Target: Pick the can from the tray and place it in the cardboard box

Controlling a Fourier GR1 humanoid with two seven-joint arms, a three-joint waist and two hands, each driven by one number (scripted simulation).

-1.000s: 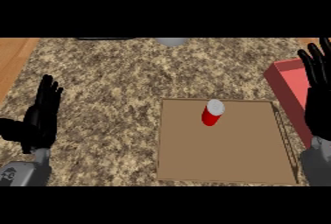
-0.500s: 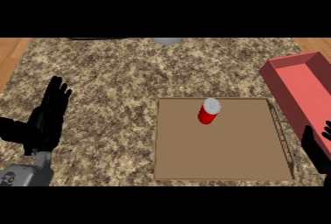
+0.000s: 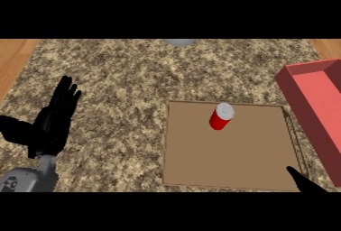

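While only its tip pokes in at the lower right corner, right robot hand (image 3: pixel 307 185): a black sliver over the tray's near right corner, and open or closed, cannot tell.
Left robot hand (image 3: pixel 50 131): up on its grey forearm at the left, open, fingers (image 3: pixel 64 94) straight and pointing away, thumb spread to the left, holding nothing, well apart from the tray.
Tray (image 3: pixel 226 158): flat, brown and square, lying on the surface right of centre.
Can (image 3: pixel 221 116): red with a pale top, standing in the tray's far half, close to the far rim, and neither robot hand is touching it.
Red box (image 3: pixel 310 108): open-topped, just beside the tray's right edge, running off the right side.
Surface (image 3: pixel 120 76): speckled brown stone, with wood at the left and right edges.
Far edge: a small grey object (image 3: pixel 180 42), cut off at the top.
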